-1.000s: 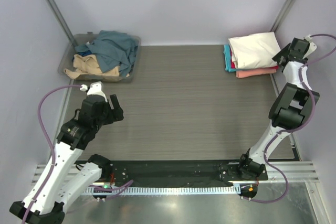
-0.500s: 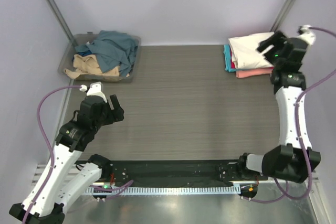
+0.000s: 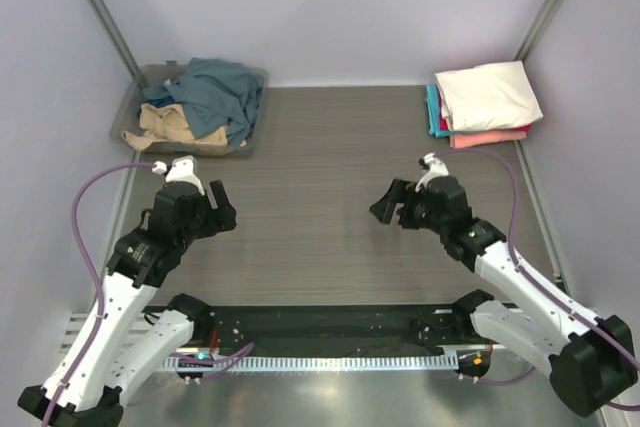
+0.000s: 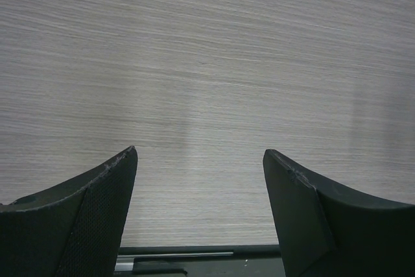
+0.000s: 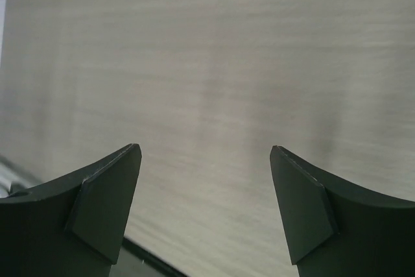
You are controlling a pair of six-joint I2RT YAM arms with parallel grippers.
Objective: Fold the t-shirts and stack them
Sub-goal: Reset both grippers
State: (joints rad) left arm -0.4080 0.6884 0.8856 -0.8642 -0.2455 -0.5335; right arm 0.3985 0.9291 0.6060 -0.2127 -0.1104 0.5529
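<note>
Desk: a grey wood-grain desk (image 3: pixel 330 167) seen from above, with two robot arms bolted at its near edge.
Folded stack: four folded shirts lie stacked in the far right corner.
Top of stack: a cream t-shirt (image 3: pixel 488 93), the largest piece, covers most of the pile.
Under it: a magenta-red t-shirt (image 3: pixel 442 125) and a teal t-shirt (image 3: pixel 432 107) show only as slim edges on the stack's left side; a salmon-pink t-shirt (image 3: pixel 490 137) shows along the near edge at the bottom.
Bin: a clear plastic bin (image 3: pixel 127 115) sits in the far left corner.
In the bin: a crumpled slate-blue t-shirt (image 3: pixel 220 92) is heaped over a crumpled tan t-shirt (image 3: pixel 170 125), both unfolded.
Left gripper: the left gripper (image 3: pixel 220 212) hangs over bare desk near the left edge, well apart from the bin; its wrist camera shows the two fingers spread wide with only wood grain between them.
Right gripper: the right gripper (image 3: pixel 385 205) hangs over the desk right of centre, pointing toward the middle, well apart from the stack; its fingers also stand spread and hold nothing.
</note>
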